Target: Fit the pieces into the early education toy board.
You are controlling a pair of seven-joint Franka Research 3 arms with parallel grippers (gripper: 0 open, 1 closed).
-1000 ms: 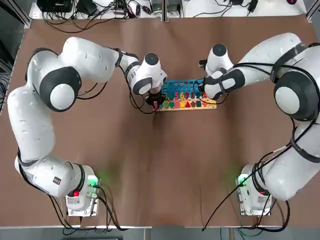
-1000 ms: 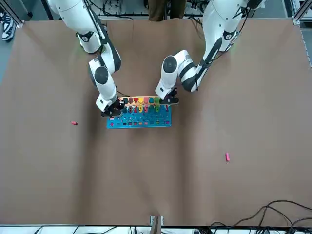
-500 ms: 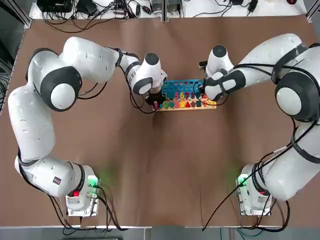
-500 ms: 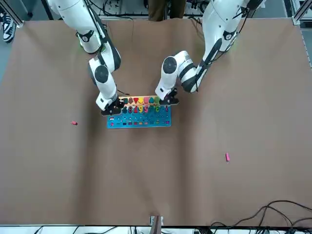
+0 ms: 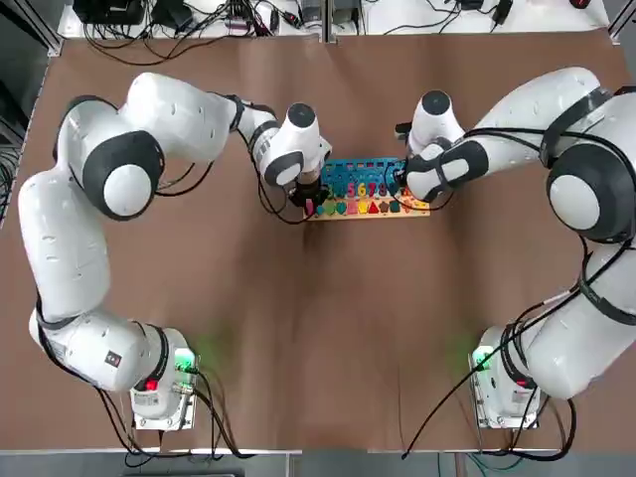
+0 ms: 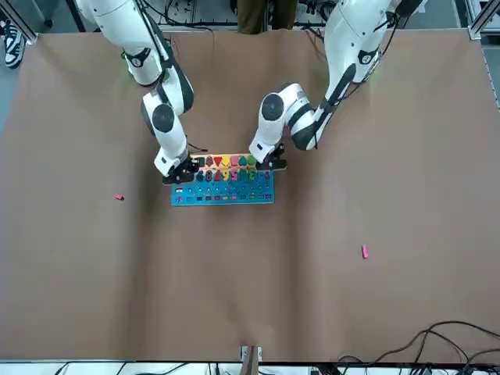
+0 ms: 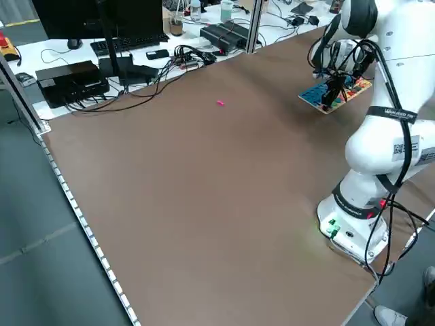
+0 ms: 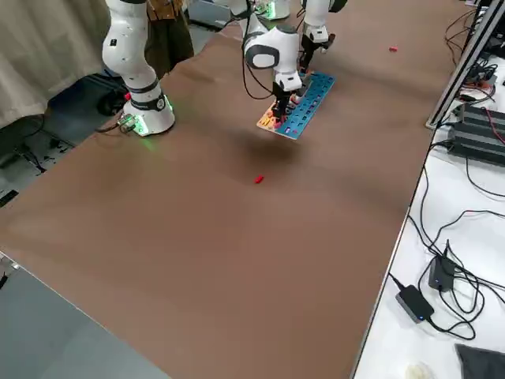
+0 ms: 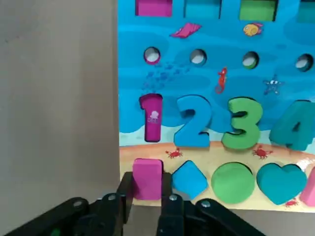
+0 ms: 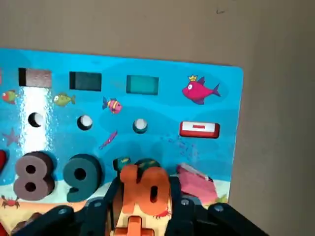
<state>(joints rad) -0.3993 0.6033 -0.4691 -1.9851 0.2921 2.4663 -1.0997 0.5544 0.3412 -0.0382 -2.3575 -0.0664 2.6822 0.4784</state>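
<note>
Clamping a pink block [image 9: 147, 179] by its side faces, the left gripper [image 9: 146, 199] held it at the board's [image 5: 370, 191] 9 o'clock end on the wooden strip. The right gripper's [image 10: 146, 202] jaws were clamped on the orange 10 [image 10: 144, 189] at the 3 o'clock end, beside a tilted pink piece [image 10: 196, 183]. These pieces looked light, stiff and smooth, best pinched across flat edges. Numerals and shapes filled most recesses; several round holes and upper slots stayed bare. Two loose pieces, one pink [image 6: 364, 251] and one red [image 6: 119, 197], lay well apart on the surface [image 5: 318, 338].
</note>
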